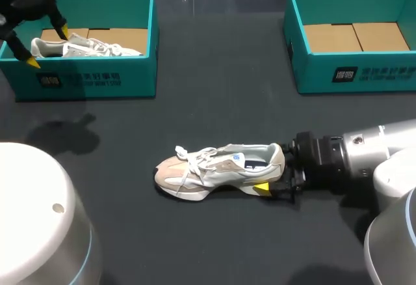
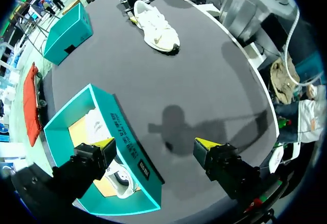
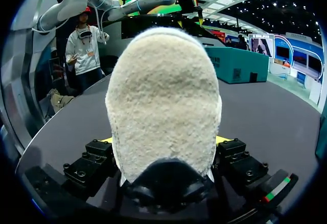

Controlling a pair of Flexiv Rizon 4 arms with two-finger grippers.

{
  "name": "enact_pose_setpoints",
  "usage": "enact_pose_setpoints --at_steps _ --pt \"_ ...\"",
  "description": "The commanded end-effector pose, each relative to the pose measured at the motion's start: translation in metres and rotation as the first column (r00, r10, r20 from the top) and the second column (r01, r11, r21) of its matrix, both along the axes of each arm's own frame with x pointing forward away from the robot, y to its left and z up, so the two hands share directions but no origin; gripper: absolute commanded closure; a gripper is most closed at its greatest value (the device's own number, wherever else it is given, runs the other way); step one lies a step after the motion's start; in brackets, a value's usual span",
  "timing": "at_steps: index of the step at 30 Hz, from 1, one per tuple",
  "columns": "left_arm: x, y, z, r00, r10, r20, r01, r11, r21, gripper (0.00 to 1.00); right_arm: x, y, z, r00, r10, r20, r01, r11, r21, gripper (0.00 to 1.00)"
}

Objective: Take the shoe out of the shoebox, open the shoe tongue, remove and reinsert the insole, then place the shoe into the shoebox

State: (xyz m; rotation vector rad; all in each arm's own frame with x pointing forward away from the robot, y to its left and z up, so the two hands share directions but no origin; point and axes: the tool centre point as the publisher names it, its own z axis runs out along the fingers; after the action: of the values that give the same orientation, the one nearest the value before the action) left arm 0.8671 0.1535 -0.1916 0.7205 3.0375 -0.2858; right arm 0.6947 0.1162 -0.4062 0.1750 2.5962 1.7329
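Note:
A white and beige shoe stands on the dark table, toe to the left, laces loose; the left wrist view shows the same shoe far ahead. My right gripper comes in from the right and is shut on its heel. In the right wrist view the fuzzy heel sits between both fingers, and only slivers of the yellow tips show. My left gripper hangs open over the left teal shoebox. A second white shoe lies in that box.
Another teal shoebox stands at the back right with only cardboard in it. In the left wrist view, one finger of my left gripper is above the near box and the other is above bare table.

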Motion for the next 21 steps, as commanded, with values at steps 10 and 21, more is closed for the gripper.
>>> enact_pose_setpoints --at_steps 10,21 --pt "-0.059 -0.079 -0.012 0.831 0.538 -0.140 -0.535 0.843 0.062 0.00 0.000 0.001 0.001 1.000 -0.001 0.000 0.001 1.000 -0.004 1.00" --pt "-0.104 -0.128 -0.029 0.635 0.755 -0.160 -0.751 0.653 0.101 0.00 0.000 0.001 0.001 1.000 -0.001 0.000 0.001 1.000 -0.004 1.00"
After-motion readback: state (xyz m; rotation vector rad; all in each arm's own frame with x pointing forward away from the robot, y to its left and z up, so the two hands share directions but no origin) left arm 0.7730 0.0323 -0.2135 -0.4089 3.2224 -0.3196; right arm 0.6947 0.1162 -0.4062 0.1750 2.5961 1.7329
